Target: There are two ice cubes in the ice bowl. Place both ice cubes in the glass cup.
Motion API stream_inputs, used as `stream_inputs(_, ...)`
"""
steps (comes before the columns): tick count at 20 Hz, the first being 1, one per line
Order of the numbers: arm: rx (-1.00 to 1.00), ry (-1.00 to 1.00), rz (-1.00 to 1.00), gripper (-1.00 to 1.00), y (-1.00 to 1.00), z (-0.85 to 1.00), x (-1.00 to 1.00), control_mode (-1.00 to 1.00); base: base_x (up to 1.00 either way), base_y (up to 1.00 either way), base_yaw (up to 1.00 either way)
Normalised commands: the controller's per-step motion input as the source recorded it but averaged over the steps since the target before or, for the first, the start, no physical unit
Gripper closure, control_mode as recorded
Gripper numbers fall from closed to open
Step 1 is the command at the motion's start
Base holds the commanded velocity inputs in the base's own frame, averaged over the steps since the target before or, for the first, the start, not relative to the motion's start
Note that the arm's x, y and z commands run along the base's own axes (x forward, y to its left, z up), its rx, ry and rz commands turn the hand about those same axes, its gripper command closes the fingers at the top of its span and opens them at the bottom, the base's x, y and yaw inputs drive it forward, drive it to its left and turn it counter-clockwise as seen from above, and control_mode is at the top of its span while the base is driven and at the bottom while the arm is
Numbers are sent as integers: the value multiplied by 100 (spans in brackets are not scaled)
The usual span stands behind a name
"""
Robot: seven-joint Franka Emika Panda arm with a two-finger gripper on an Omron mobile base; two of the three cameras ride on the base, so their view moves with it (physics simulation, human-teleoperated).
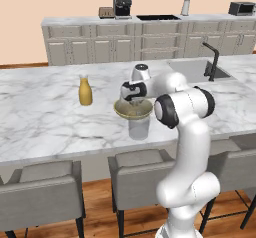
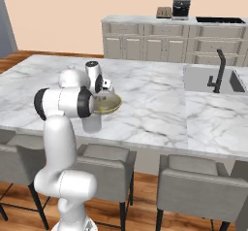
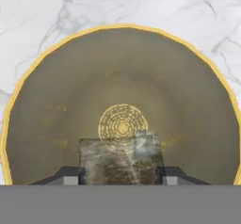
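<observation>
Spanning everything beneath our claw is the marble worktop. Directly under it sits the ice bowl, with the glass cup just beside the bowl. Between the claw's fingertips we grip one of the ice cubes, a single pale block.

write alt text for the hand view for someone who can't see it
One ice cube, pale and translucent, sits between the gripper fingertips, low inside the ice bowl, near the ringed mark at its centre. Past the bowl's yellow rim lies the white marble counter.
</observation>
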Motion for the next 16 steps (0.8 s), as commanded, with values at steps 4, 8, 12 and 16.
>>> stream_inputs(4,5,0,-8,100,0,81,-100,-100,0,0,0)
stream_inputs(8,4,1,-5,100,-1,56,-100,-100,0,0,0)
stream_inputs(12,0,11,-3,100,-9,7,-81,-100,0,0,0)
stream_inputs(16,0,11,0,100,-1,7,-20,-100,0,0,0)
